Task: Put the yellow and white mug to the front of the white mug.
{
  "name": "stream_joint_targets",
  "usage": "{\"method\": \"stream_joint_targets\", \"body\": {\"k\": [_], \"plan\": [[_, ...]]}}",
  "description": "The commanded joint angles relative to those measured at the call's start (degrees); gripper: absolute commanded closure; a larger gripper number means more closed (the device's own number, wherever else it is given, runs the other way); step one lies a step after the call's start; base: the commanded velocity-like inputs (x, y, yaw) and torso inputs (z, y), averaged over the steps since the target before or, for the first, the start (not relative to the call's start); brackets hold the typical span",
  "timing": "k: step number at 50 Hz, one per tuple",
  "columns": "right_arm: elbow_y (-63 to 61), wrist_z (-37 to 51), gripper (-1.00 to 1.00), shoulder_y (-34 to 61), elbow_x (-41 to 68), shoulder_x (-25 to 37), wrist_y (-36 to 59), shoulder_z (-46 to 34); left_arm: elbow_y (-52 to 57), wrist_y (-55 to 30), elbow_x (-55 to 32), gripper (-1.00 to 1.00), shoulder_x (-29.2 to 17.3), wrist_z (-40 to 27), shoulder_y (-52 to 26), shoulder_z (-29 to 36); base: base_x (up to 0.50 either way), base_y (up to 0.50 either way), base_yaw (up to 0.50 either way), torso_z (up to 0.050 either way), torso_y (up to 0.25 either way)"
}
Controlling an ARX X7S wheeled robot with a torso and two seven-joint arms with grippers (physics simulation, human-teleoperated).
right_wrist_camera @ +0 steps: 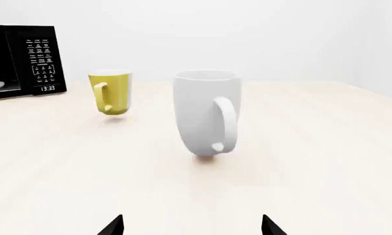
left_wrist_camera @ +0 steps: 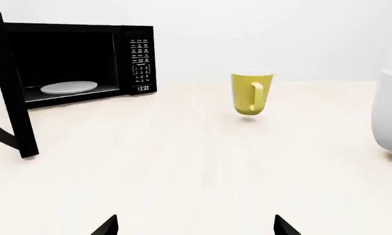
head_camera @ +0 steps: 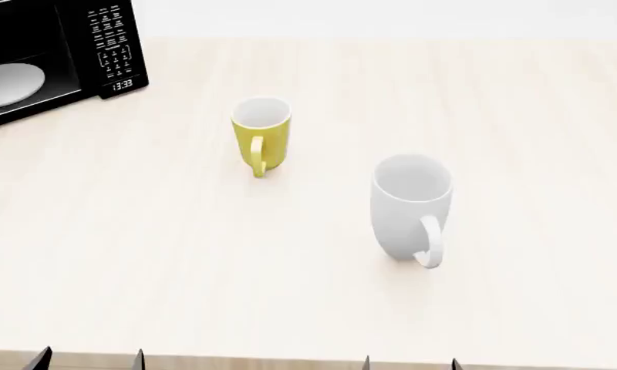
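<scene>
While upright, glossy yellow and white mug (head_camera: pixel 260 139), rounded white mug (head_camera: pixel 409 204), pale woodgrain table (head_camera: pixel 185 262)

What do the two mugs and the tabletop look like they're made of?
Yellow and white mug: probably glazed ceramic, smooth with a soft sheen. White mug: likely the same, plain and evenly shaded. Table: pale wood or wood-look laminate, with faint grain lines and a matte finish. As a render, none is certain.
</scene>
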State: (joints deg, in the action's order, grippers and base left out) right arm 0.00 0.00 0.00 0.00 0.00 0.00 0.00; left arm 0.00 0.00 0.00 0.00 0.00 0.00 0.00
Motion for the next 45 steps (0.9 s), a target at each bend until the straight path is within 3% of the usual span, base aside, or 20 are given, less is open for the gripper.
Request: {"method": "stream_joint_targets", "body": {"k": [1,5,9,19,20,28,45], "plan": [[-0.4,-0.5,-1.0,0.3,2.9,0.9,1.2,-1.1,-0.8,3.1,-2.9,-1.0,-1.4,1.2,0.7,0.5,0.0,0.0,0.0,0.0,0.0],[-2.1,2.0,-1.0,0.1,1.6,1.4,2.5,-2.8,1.2,-2.0,-5.4,-1.0,-2.0,-0.2,-0.7,-0.9,0.0,0.0,0.0,0.0,0.0],[-1.6,6.3,-1.0,0.8,-0.7,1.7,4.4,-3.6,-0.5,-1.8,-5.3,-1.0,-2.7,-0.9,-1.2,0.0,0.0,0.0,0.0,0.0,0.0],[-2.7,4.3,-1.0,-0.1,4.4,3.4,1.9,-4.8,-0.3,-1.7,-5.5,-1.0,-3.7,-2.1,-0.9,1.4,0.0,0.0,0.0,0.0,0.0],[-3.8,2.8,-1.0,-0.6,8.6,3.2,0.7,-3.2,-0.2,-1.6,-5.6,-1.0,-3.9,-2.1,-0.9,1.5,0.23,-0.43,0.0,0.0,0.0],[-7.9,7.2,-1.0,-2.4,13.2,4.4,-0.9,3.4,2.1,-2.1,-6.6,-1.0,-4.9,-3.3,-0.5,0.9,0.28,-0.41,0.0,0.0,0.0],[-9.9,8.4,-1.0,-4.4,7.5,6.9,-5.3,0.0,2.5,-0.4,-8.6,-1.0,-6.4,-3.2,0.0,1.9,0.4,-0.3,0.0,0.0,0.0]]}}
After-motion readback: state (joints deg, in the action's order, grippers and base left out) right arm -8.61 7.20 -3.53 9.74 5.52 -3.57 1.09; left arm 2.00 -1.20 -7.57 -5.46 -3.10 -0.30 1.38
